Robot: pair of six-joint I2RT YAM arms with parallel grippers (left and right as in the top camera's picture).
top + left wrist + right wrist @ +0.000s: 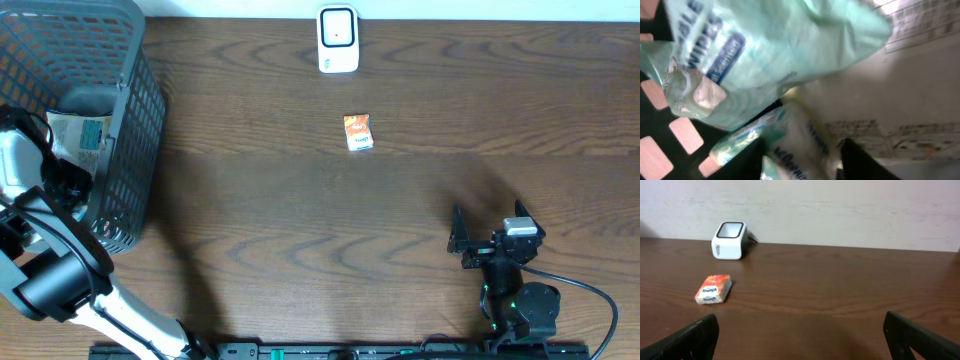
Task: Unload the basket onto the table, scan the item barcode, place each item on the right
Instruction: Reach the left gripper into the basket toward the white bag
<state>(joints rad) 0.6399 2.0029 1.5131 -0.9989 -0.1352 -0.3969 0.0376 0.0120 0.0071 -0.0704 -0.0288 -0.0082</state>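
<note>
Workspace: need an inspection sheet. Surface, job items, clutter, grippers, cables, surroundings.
Surface: dark brown wooden table, no spills seen.
Job's things: white box-shaped barcode scanner at far edge; small orange packet before it; grey plastic mesh basket holding pale green wipes pack.
Clutter: nothing seen.
Grippers: left gripper inside basket, fingers either side of white-green pack, grip unclear; right gripper open, empty.
Cables: black cable by right arm base.
Surroundings: pale wall.

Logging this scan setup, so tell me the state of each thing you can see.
Basket: upright, packets inside.
Wipes pack: lying in the basket.
Scanner: upright, on the table.
Orange packet: flat on the table, free.
Left claw: in the basket, straddling a small packet; grip unclear.
Right claw: open, empty.
</note>
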